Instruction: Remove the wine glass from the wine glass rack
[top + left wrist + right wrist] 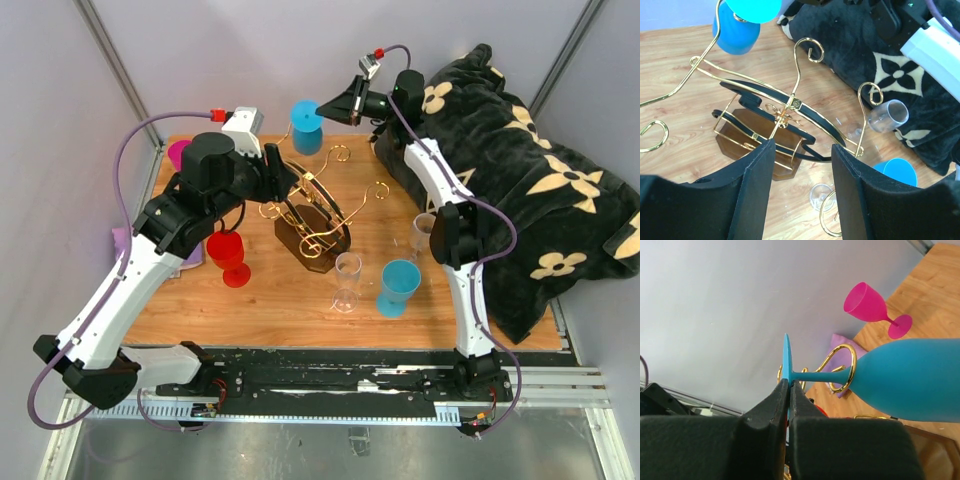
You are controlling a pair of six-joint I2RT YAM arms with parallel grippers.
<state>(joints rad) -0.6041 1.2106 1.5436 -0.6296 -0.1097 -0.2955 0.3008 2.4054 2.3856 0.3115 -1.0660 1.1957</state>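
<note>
The wine glass (307,130) is blue and hangs upside down from a curled arm at the back of the wine glass rack (312,218). In the right wrist view its stem passes through a gold scroll (842,367). Its bowl (910,385) hangs to the right. My right gripper (790,385) is shut on the edge of the glass's flat foot (787,352), seen from above at the right gripper (324,107). My left gripper (290,185) is open above the rack's middle. Nothing lies between its fingers (755,190), and the rack's wooden base (747,137) shows below.
On the table stand a pink glass (180,153), a red glass (228,255), a clear glass (347,280) and a second blue glass (398,287). Another clear glass (424,232) stands beside the right arm. A black patterned blanket (530,190) fills the right side.
</note>
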